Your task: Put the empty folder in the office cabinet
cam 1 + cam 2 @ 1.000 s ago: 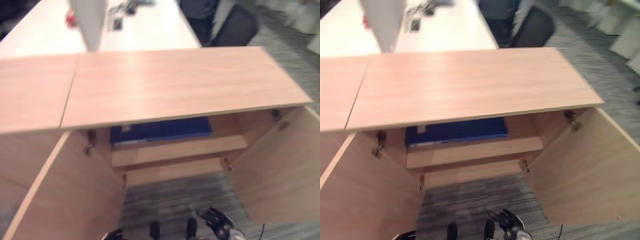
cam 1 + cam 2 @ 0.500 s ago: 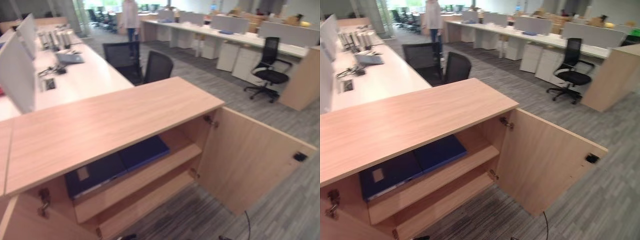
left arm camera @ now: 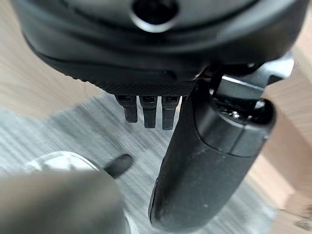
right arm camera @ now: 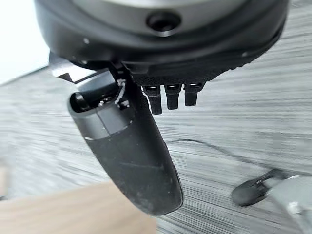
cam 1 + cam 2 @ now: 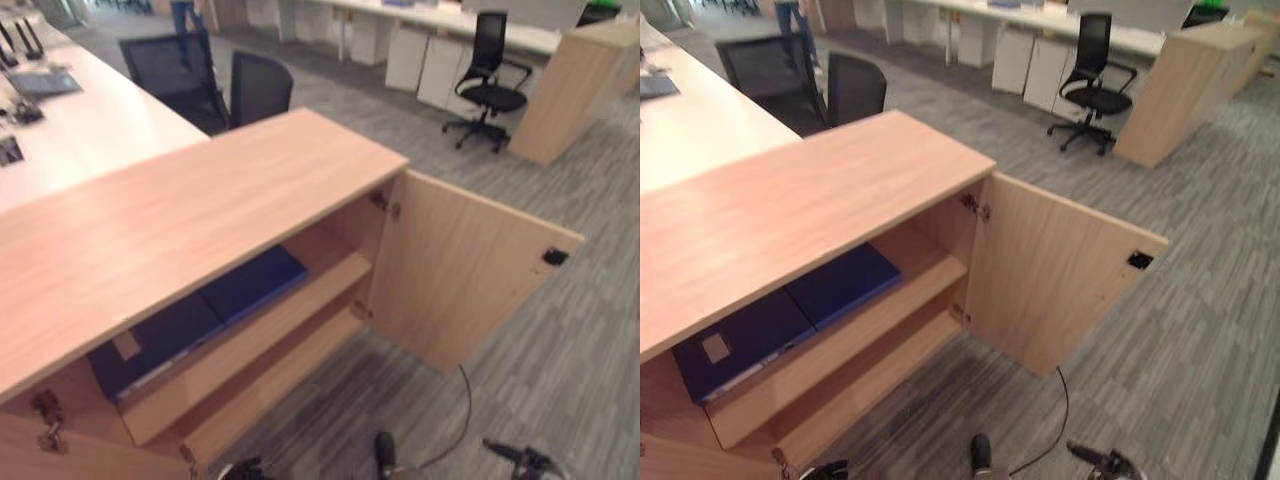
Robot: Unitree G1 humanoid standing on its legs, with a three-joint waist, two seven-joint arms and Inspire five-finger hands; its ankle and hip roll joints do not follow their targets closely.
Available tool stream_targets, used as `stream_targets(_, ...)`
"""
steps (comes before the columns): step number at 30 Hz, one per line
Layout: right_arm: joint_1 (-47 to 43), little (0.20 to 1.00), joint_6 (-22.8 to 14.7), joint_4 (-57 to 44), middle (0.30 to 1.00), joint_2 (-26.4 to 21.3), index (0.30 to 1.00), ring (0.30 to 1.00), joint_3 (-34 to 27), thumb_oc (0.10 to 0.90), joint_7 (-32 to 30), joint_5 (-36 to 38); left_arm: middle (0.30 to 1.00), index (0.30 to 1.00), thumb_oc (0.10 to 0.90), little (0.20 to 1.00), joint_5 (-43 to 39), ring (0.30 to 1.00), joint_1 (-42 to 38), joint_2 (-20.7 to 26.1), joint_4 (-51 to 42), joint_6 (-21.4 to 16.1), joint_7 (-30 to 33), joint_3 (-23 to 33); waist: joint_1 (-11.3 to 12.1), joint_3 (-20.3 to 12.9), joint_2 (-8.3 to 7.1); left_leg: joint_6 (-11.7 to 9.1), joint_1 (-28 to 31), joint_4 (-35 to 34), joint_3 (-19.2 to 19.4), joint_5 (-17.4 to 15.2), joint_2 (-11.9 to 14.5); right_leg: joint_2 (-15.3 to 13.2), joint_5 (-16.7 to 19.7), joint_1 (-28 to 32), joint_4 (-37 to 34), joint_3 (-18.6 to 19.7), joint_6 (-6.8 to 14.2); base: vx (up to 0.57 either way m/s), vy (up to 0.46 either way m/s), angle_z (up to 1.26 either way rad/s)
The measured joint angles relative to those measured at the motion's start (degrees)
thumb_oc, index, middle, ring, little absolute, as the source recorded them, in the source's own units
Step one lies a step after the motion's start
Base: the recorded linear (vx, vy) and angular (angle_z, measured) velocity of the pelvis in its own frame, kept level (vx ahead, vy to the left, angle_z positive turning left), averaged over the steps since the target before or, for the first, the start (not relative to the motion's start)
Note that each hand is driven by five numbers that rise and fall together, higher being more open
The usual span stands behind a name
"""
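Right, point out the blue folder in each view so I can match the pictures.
Left eye view: the blue folder lies flat on the cabinet's upper shelf, lower left of the picture.
Right eye view: the same folder sits on that shelf, further toward the left edge.
Left wrist view: not in it.
Right wrist view: not in it.
Shared landmark: the open cabinet door, to the folder's right in both eye views.

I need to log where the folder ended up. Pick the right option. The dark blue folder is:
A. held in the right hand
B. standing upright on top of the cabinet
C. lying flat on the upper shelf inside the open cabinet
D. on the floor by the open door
C: the dark blue folder lies flat on the upper shelf of the cabinet, whose door stands open.
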Motion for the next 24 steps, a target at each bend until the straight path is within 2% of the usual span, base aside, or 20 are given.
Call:
stream_targets(1,-0.05,0.900,-0.49,-0.39,0.900,-0.01,0.900,0.900,0.03,0.800,-0.12,0.00,0.900,0.900,0.800,0.900,0.04,0.900,0.46,0.27,1.02,0.09,0.44,0.33,-0.16,0.21,-0.46,-0.09,0.32,0.00,-0.27,0.10,0.03,-0.70,0.01,0.89,-1.52,-0.02,-0.01,0.28,-0.308,0.09)
stream_targets(2,0.53,0.900,-0.61,-0.40,0.900,-0.01,0.900,0.900,0.02,0.800,-0.26,0.02,0.900,0.900,0.800,0.900,0.12,0.900,1.45,1.73,1.49,0.46,1.23,2.59,-0.24,0.54,-1.85,-1.67,1.49,-0.01,-1.29,0.06,0.20,-0.83,0.01,3.37,-3.92,-0.18,-0.03,0.23,-0.243,0.31)
stream_targets(3,1.02,0.900,-0.59,-0.19,0.900,-0.15,0.900,0.900,0.01,0.800,-0.55,0.01,0.900,0.900,0.800,0.900,0.27,0.900,2.56,2.31,1.63,0.58,1.65,3.65,-0.27,0.63,-2.49,-2.65,2.33,-0.03,-1.95,-0.05,0.53,-0.46,1.52,4.83,-4.62,-0.25,-1.05,0.24,-0.266,0.42)
stream_targets(4,1.28,0.900,-0.55,0.10,0.900,-0.43,0.900,0.900,0.03,0.800,-0.93,0.00,0.900,0.900,0.800,0.900,0.28,0.900,3.74,2.23,1.68,0.66,1.86,4.68,-0.49,0.45,-2.44,-3.43,3.03,-0.02,-2.85,0.00,1.17,0.29,3.10,5.56,-3.99,-0.93,-0.90,0.13,-0.192,0.45)
stream_targets(5,2.09,0.900,-0.85,0.08,0.900,-0.86,0.900,0.900,0.03,0.800,-1.24,0.00,0.900,0.900,0.800,0.900,0.24,0.900,4.80,2.09,1.55,0.66,1.86,4.95,-0.95,-0.15,-1.93,-4.44,3.30,-0.03,-4.49,-0.07,2.22,1.41,5.03,6.33,-3.96,-1.02,-1.17,0.13,-0.195,0.54)
stream_targets(6,2.49,0.900,-0.72,0.08,0.900,-1.54,0.900,0.900,0.03,0.800,-1.31,-0.04,0.900,0.900,0.800,0.900,0.21,0.900,5.60,1.72,1.47,0.86,1.84,5.39,-1.15,-0.22,-0.85,-5.32,3.43,-0.02,-5.72,0.06,3.87,2.72,5.76,7.38,-4.04,-1.69,-1.74,0.13,-0.368,0.46)
stream_targets(7,2.67,0.900,-0.57,0.08,0.900,-1.87,0.900,0.900,0.03,0.800,-1.33,-0.07,0.900,0.900,0.800,0.900,0.21,0.900,5.82,1.41,1.48,1.00,1.84,5.83,-1.15,-0.21,-0.68,-5.74,3.40,-0.02,-6.02,-0.03,4.53,3.38,5.39,7.53,-4.16,-2.27,-2.25,0.08,-0.282,0.33)
stream_targets(8,3.00,0.900,-0.44,-0.55,0.900,-3.31,0.900,0.900,-0.03,0.800,-1.54,-1.07,0.900,0.900,0.800,0.900,0.03,0.900,6.96,0.24,1.58,1.29,1.83,6.21,-0.60,-1.35,2.32,-6.82,3.08,0.84,-7.11,0.85,7.34,6.12,4.50,8.75,-4.46,-3.69,-3.77,0.11,-0.353,0.27)
stream_targets(9,3.84,0.900,-0.38,-1.88,0.900,-4.09,0.900,0.900,-0.03,0.800,-1.79,-1.93,0.900,0.900,0.800,0.900,-0.37,0.900,6.79,-0.13,1.79,1.63,1.86,6.23,-0.99,-1.57,2.67,-6.96,2.32,1.81,-8.82,0.53,8.17,6.63,3.78,8.86,-4.75,-4.23,-4.77,0.08,-0.160,0.19)
stream_targets(11,2.93,0.900,-0.40,-3.46,0.900,-5.99,0.900,0.900,0.00,0.800,-1.96,-2.59,0.900,0.900,0.800,0.900,-0.43,0.900,6.69,-1.10,1.14,1.92,1.78,6.07,-0.06,-1.93,4.45,-6.95,1.85,2.25,-11.41,0.62,10.32,9.32,3.32,8.79,-4.73,-4.61,-5.88,0.11,-0.249,0.00)
stream_targets(13,2.50,0.900,-0.44,-6.84,0.900,-8.57,0.900,0.900,0.01,0.800,-1.94,-4.22,0.900,0.900,0.800,0.900,-0.64,0.900,5.99,-1.34,-0.39,2.39,1.92,5.30,-0.01,-1.96,5.53,-6.94,1.28,3.67,-13.37,0.66,12.26,11.04,2.43,9.43,-4.73,-5.65,-6.99,0.07,-0.226,0.10)
stream_targets(15,1.02,0.900,-0.74,-7.00,0.900,-11.06,0.900,0.900,-0.10,0.800,-2.21,-4.50,0.900,0.900,0.800,0.900,-0.82,0.900,5.61,-1.30,-2.28,2.12,1.85,3.94,0.22,-1.91,5.82,-7.22,0.70,4.50,-15.03,1.05,13.44,11.86,1.83,9.80,-4.72,-6.52,-7.86,0.03,-0.161,0.19)
stream_targets(16,0.15,0.900,-1.28,-7.08,0.900,-12.71,0.900,0.900,-0.61,0.800,-2.75,-4.52,0.900,0.900,0.800,0.900,-0.88,0.900,4.97,-1.48,-3.42,2.08,1.73,2.44,0.28,-1.88,5.96,-8.61,0.08,4.82,-15.80,1.91,14.27,12.32,1.39,9.86,-4.75,-7.08,-8.40,0.00,-0.148,0.25)
stream_targets(17,-0.42,0.900,-1.32,-7.18,0.900,-13.72,0.900,0.900,-1.11,0.800,-3.00,-4.57,0.900,0.900,0.800,0.900,-0.87,0.900,4.22,-1.80,-4.40,2.09,1.70,1.24,0.23,-1.83,6.12,-8.80,-0.94,5.82,-16.48,2.39,14.63,13.03,1.19,9.84,-4.72,-7.79,-8.67,-0.02,-0.189,0.37)
stream_targets(19,-0.82,0.900,-1.22,-7.15,0.900,-15.73,0.900,0.900,-2.41,0.800,-3.64,-4.58,0.900,0.900,0.800,0.900,-0.75,0.900,3.15,-1.76,-7.41,1.97,1.37,-2.81,0.35,-1.42,5.60,-9.83,-4.55,9.88,-18.18,3.46,14.62,12.60,1.00,9.36,-4.73,-9.28,-8.95,-0.04,-0.121,0.39)
stream_targets(21,-2.24,0.900,-1.21,-7.12,0.900,-18.31,0.900,0.900,-2.74,0.800,-4.12,-5.09,0.900,0.900,0.800,0.900,-0.40,0.900,2.06,-1.77,-9.87,1.40,0.35,-5.20,0.40,-0.03,4.50,-9.35,-7.36,13.07,-19.44,5.25,13.36,11.68,1.08,9.17,-4.73,-9.66,-9.05,-0.06,-0.091,0.26)
stream_targets(22,-3.82,0.900,-1.21,-7.26,0.900,-21.13,0.900,0.900,-2.66,0.800,-4.23,-6.65,0.900,0.900,0.800,0.900,-0.26,0.900,1.60,-2.45,-10.35,0.65,-0.10,-5.24,0.43,0.79,3.62,-10.03,-8.17,14.78,-20.42,3.77,10.58,9.76,1.30,8.78,-4.73,-9.41,-11.35,-0.06,-0.069,0.04)
stream_targets(24,-4.75,0.900,-1.79,-9.14,0.900,-23.44,0.900,0.900,-2.21,0.800,-4.41,-6.78,0.900,0.900,0.800,0.900,-0.24,0.900,1.73,-3.22,-9.54,0.87,-0.37,-4.24,-0.07,1.00,4.27,-8.76,-8.13,13.88,-19.59,1.99,7.21,9.60,1.39,8.74,-4.71,-9.52,-11.44,-0.01,-0.035,0.02)
